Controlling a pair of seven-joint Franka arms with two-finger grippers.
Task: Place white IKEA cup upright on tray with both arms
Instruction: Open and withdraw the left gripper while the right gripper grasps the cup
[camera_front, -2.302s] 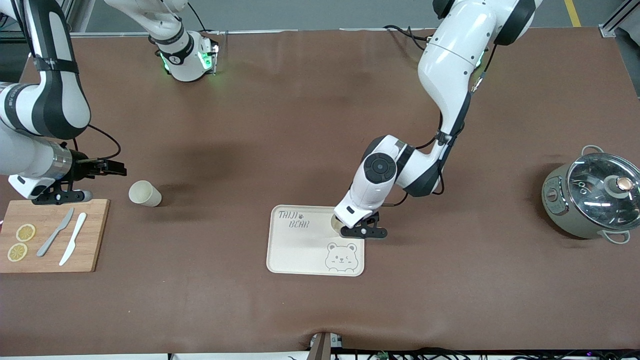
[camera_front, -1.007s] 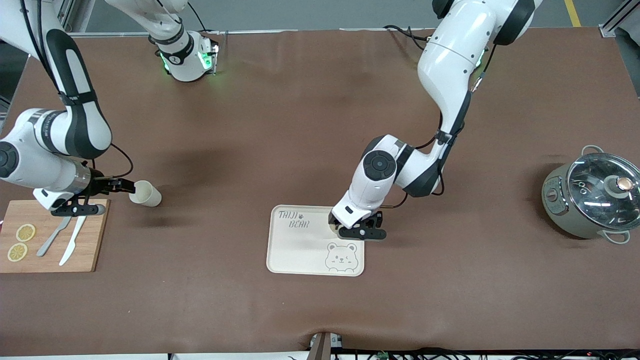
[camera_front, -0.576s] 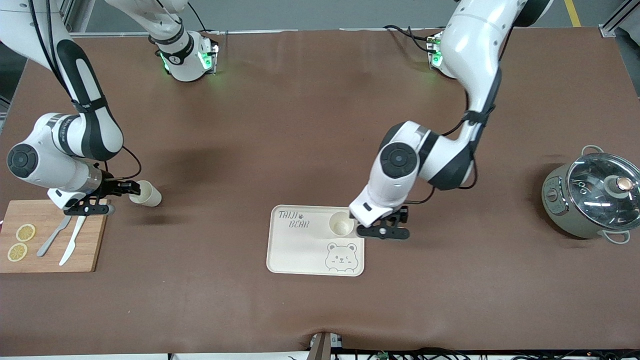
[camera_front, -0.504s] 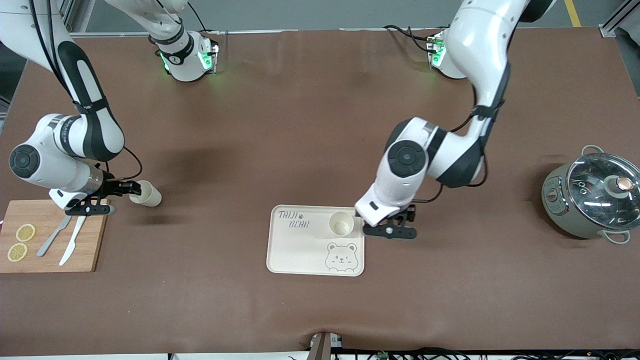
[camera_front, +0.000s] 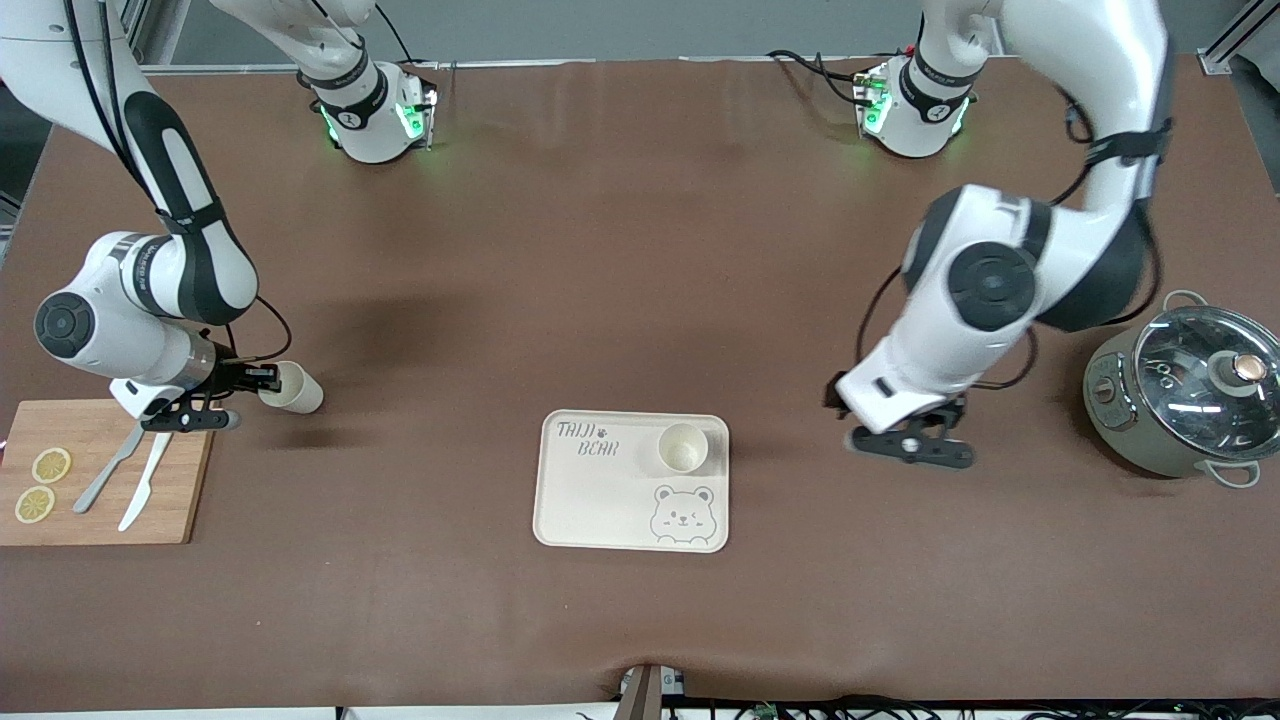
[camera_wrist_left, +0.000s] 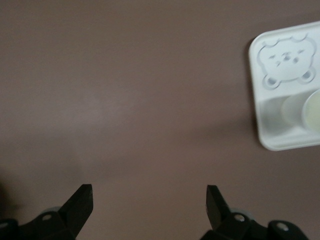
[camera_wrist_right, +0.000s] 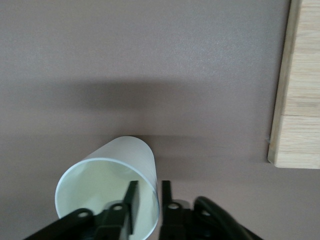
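One white cup stands upright on the cream tray, beside the bear drawing. It also shows in the left wrist view, on the tray. My left gripper is open and empty in the air over bare table between the tray and the pot; it shows open in the left wrist view. A second white cup stands upright near the cutting board. My right gripper is closing on its rim wall, one finger inside the cup and one outside, as the right wrist view shows.
A wooden cutting board with two knives and lemon slices lies at the right arm's end, close beside the second cup; its edge shows in the right wrist view. A grey pot with a glass lid stands at the left arm's end.
My left gripper let go of the upright cup on the tray and swung away toward the pot. My right gripper moved onto the other cup's rim.
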